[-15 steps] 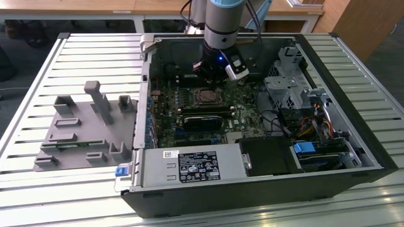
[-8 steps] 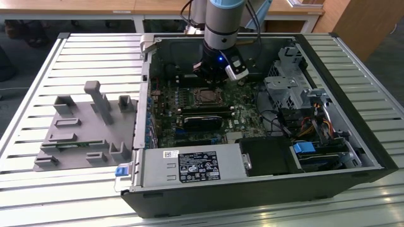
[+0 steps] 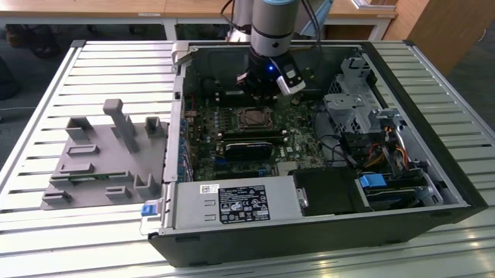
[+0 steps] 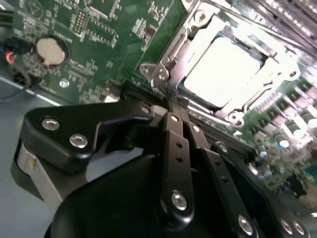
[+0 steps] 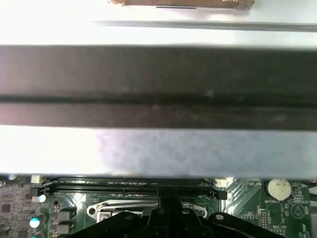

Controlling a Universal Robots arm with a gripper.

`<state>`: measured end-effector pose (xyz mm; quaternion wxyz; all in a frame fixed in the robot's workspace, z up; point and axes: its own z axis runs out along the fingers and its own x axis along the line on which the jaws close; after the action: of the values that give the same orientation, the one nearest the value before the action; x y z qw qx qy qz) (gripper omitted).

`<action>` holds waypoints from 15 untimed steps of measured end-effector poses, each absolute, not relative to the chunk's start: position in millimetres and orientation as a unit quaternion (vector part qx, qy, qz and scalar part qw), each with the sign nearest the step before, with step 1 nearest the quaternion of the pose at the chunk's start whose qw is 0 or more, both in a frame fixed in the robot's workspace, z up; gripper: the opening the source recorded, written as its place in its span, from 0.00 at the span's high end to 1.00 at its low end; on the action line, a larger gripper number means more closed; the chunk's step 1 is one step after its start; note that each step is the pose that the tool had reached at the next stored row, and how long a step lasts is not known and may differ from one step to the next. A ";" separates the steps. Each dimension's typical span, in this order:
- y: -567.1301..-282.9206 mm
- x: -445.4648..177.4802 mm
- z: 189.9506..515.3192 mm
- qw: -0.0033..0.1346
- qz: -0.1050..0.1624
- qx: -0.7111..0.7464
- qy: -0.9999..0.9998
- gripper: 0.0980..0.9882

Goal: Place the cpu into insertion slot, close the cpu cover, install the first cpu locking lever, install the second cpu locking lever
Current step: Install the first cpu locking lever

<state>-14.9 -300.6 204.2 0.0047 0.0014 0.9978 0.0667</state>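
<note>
The cpu (image 4: 223,69) shows as a pale square face lying flat in the insertion slot (image 3: 254,117) on the green motherboard. The silvery cpu cover (image 4: 173,54) lies down around it as a frame. My gripper (image 4: 171,105) has its black fingers drawn together to a narrow tip at the socket's edge, beside a long black slot, and I see nothing held between them. In the first wrist view the gripper (image 5: 159,204) hangs just above the socket's silvery metal (image 5: 106,212). In the exterior view the gripper (image 3: 261,87) is low inside the case, just behind the socket.
The open computer case (image 3: 433,150) lies on a slatted table. A grey fixture with pegs (image 3: 101,156) sits at the exterior view's left. Inside are a power supply (image 3: 236,202), a long black module (image 3: 247,147), a drive cage with cables (image 3: 356,110) and a coin battery (image 4: 51,51).
</note>
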 end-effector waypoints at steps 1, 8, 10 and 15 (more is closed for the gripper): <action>-300.6 -14.9 206.4 0.005 0.067 0.001 0.998 0.99; -301.8 -14.8 209.0 0.005 0.067 0.001 0.998 0.99; -302.4 -14.7 209.0 0.005 0.067 0.001 0.998 0.99; -303.7 -14.3 209.0 0.005 0.067 0.001 0.998 0.99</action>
<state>-14.3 -303.7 209.0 0.0046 0.0014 0.9978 0.0666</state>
